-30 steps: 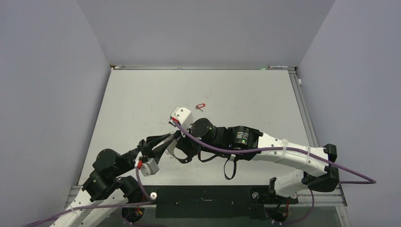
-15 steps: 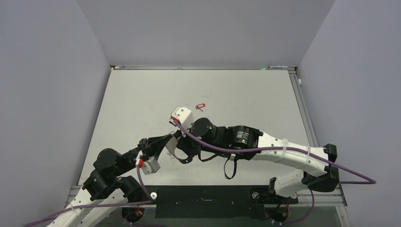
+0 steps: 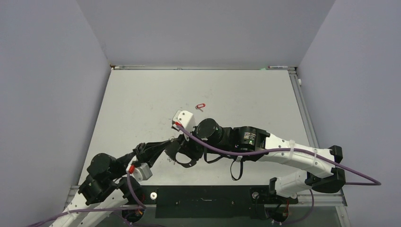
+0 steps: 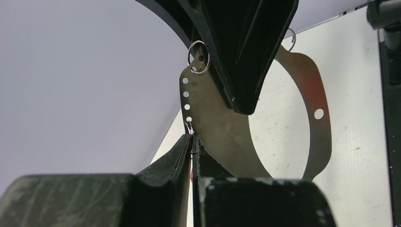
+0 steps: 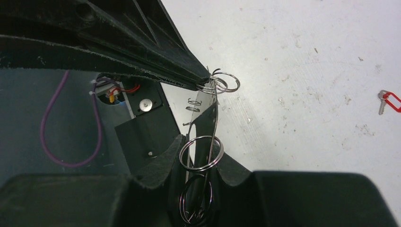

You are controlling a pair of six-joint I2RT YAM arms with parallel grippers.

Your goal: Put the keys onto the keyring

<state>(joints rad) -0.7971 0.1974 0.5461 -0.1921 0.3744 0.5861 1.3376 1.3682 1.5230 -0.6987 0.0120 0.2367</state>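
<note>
The keyring [image 4: 222,132], a flat pale hoop with holes and wire loops on its rim, hangs in the air between both grippers. My right gripper [image 5: 203,161] is shut on its rim; the hoop [image 5: 210,113] shows edge-on there. My left gripper [image 4: 193,144] is shut on a small wire loop [image 5: 226,82] close by on the rim. In the top view the left gripper [image 3: 171,141] meets the right gripper [image 3: 182,150] at the keyring [image 3: 178,155]. The red-tagged key [image 3: 200,106] lies on the table beyond them and also shows in the right wrist view [image 5: 390,101]. The dark grey key is not in view.
The white table [image 3: 142,104] has raised rails at its far edge [image 3: 203,67] and right edge [image 3: 302,109]. A black strip [image 3: 203,201] runs along the near edge between the arm bases. A purple cable [image 3: 265,151] trails along the right arm.
Both grippers, joined at the keyring, have shifted a little toward the near edge. The left arm's elbow has drawn back and down. The left gripper has closed further; the right grip has not changed.
</note>
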